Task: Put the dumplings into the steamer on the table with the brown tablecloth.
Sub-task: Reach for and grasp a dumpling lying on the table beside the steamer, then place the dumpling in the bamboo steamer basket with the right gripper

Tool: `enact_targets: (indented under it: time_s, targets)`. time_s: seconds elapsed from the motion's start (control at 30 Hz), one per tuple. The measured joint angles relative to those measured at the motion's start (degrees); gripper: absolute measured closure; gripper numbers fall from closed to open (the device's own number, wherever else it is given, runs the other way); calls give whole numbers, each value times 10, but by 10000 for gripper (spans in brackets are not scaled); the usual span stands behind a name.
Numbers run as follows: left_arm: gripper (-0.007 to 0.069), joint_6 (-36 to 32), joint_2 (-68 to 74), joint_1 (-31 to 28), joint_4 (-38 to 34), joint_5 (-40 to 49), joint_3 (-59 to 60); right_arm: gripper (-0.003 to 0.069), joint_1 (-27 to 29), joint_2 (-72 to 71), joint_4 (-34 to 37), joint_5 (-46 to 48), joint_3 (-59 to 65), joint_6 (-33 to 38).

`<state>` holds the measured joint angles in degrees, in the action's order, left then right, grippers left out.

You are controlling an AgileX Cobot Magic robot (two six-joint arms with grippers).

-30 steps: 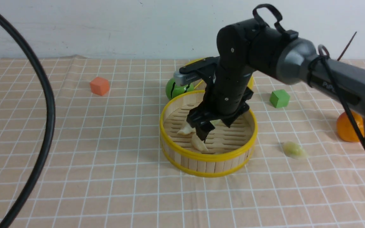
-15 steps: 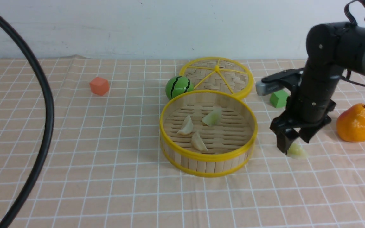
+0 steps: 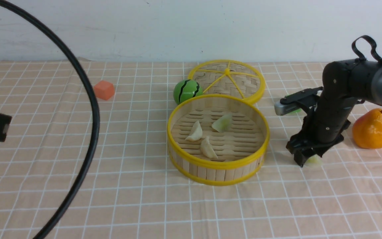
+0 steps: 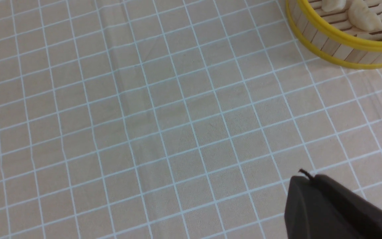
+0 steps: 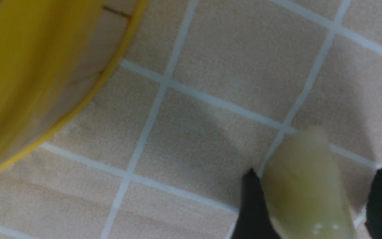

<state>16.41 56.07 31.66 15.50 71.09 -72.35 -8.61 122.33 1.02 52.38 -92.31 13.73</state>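
Three pale crescent dumplings (image 3: 196,131) sit in round yellow-rimmed bamboo steamer (image 3: 217,166). My right fingers (image 5: 252,212) are open, straddling fourth greenish dumpling (image 5: 305,186). Risk: off-centre pinch squirts it sideways.

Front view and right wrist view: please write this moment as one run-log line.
stage: pre-grasp | right jaws: open, astride last dumpling on tablecloth, beside steamer | steamer: three dumplings inside | left jaws: closed

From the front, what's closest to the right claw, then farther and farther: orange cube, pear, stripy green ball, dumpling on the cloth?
From the right gripper:
1. Dumpling on the cloth, between its fingers.
2. Pear, to its right.
3. Stripy green ball, left, behind the steamer.
4. Orange cube, farthest left.
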Motion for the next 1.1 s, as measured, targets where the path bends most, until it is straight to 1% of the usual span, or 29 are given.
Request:
enact_targets:
  time_s: [0.03,0.1,0.13,0.17,0.33,0.4,0.5,0.6,0.7,0.93,1.07,1.1]
  targets:
    - [638,0,0,0,0,-1,0,273,-1,0,1,1,0,0]
    - [638,0,0,0,0,-5,0,393,-1,-4,1,3,0,7]
    - [638,0,0,0,0,-6,0,417,-1,-8,1,5,0,8]
    - [638,0,0,0,1,-8,0,420,-1,-16,1,6,0,13]
    - [638,0,-2,0,3,-10,0,411,-19,-74,25,25,-15,22]
    - [638,0,-6,0,3,-11,0,411,-43,-98,44,29,-34,22]
    - [637,0,-18,0,2,-10,0,411,-84,-110,91,21,-56,22]
    - [637,0,-42,0,0,-1,2,411,-116,-96,120,4,-58,22]
    - [637,0,-81,0,0,2,22,411,-136,-65,128,-22,-58,21]
    - [636,36,-202,0,-1,1,119,405,-150,-12,130,-80,-58,-8]
    - [635,76,-315,0,-1,-20,212,276,-150,-3,130,-87,-58,-27]
    - [635,78,-321,0,-1,-22,216,268,-150,-4,130,-87,-58,-28]
